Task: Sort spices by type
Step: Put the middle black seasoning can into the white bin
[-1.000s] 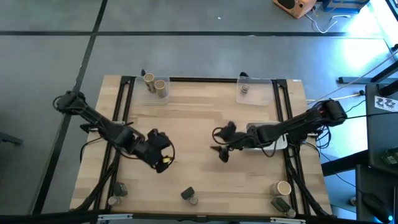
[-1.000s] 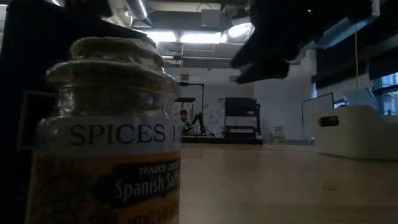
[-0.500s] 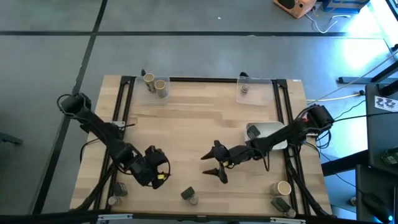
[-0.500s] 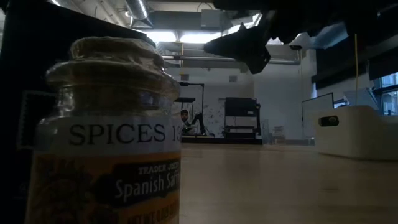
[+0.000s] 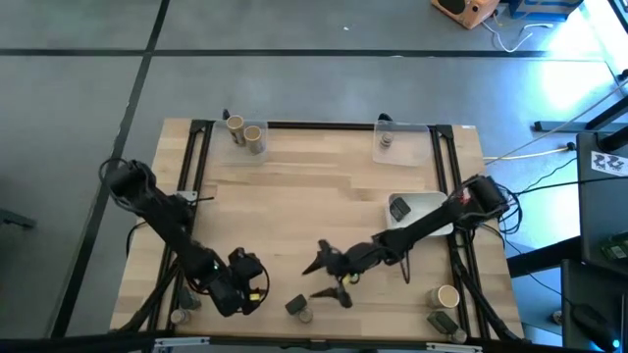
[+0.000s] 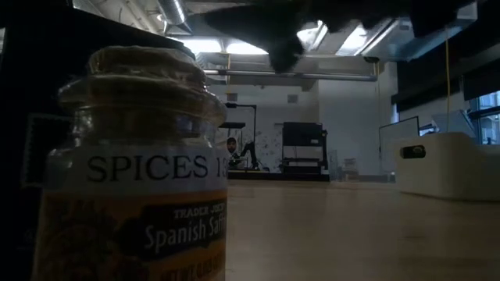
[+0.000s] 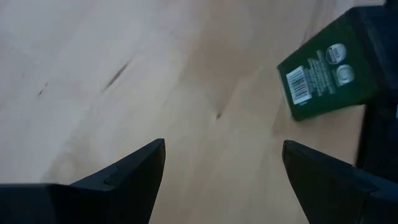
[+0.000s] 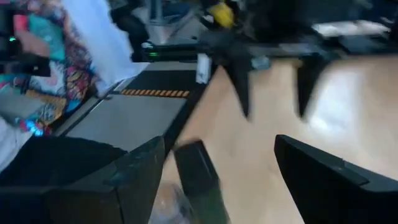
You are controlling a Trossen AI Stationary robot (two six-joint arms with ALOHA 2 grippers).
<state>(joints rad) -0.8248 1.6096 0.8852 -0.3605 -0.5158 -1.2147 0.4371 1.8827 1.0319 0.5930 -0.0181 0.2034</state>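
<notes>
Pale matt wooden table (image 5: pixel 314 186), glass spice jar (image 6: pixel 137 168) with paper label

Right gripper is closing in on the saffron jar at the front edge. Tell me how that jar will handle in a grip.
The saffron jar looks like glass with a paper label, so probably rigid but slick and breakable if dropped. Its round body could roll if tipped. The cork-like top is wider than the neck, which may help a grip below it. The right gripper stands open near it.
</notes>
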